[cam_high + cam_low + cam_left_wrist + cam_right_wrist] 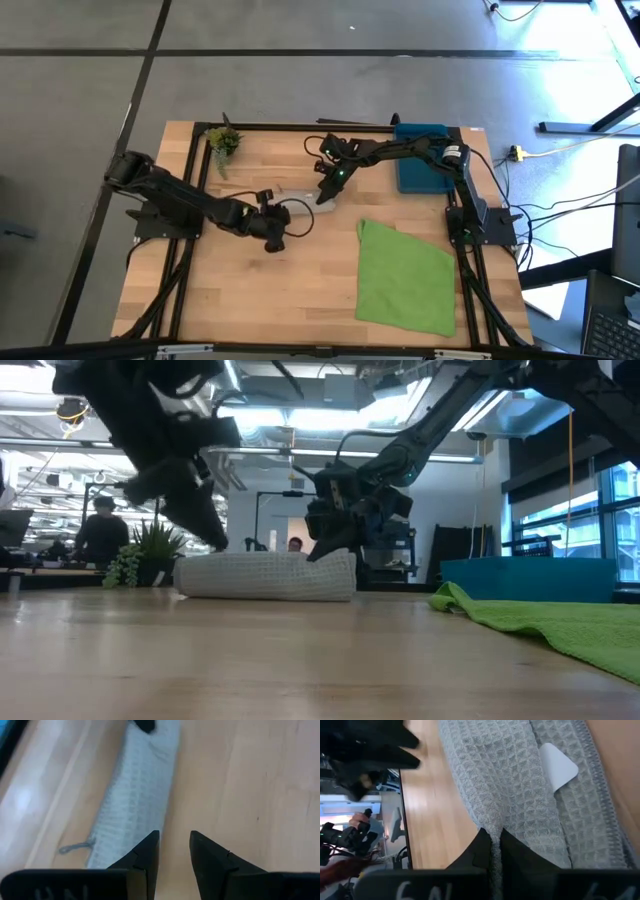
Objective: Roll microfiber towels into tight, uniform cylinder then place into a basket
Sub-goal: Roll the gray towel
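I see the rolled grey towel [268, 576] lying mid-desk [300, 290]. My right hand [494, 851] pinches a fold at one end; my left hand [172, 851] hovers with fingers apart at the other end.

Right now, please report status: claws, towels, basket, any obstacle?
Right claw shut on rolled grey towel. Left claw open at the roll's other end, holding nothing. Green towel flat, unrolled. Basket without towels. Nothing seen blocking.

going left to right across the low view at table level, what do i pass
plant sprig → left gripper → rolled grey towel → right gripper at the roll's end → green towel → blue basket behind it
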Controlling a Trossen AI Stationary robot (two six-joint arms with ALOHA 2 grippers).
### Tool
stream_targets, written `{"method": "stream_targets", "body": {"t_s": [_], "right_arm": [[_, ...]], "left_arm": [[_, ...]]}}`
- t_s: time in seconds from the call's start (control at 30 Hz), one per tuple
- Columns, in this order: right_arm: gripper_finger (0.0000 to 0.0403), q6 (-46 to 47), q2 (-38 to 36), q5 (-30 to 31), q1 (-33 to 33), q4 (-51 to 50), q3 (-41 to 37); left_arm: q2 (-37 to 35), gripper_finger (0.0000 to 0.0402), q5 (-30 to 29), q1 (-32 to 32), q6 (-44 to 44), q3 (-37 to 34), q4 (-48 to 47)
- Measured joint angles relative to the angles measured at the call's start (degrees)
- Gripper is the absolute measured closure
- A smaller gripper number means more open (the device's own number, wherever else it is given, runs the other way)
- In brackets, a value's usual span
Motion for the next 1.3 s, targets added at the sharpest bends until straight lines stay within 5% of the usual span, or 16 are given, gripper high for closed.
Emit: {"method": "stream_targets", "body": {"t_s": [0.4, 1.3], "right_arm": [[0.0384, -0.2, 0.0, 0.0, 0.2, 0.8, 0.0], [0.0384, -1.8, 0.0, 0.3, 1.6, 0.3, 0.0]], "left_arm": [[4.7, 0.0304, -6.2, 3.8, 2.6, -0.1, 2.3], [7.0, 0.0304, -1.6, 18.4, 9.8, -1.0, 8.2]]}}
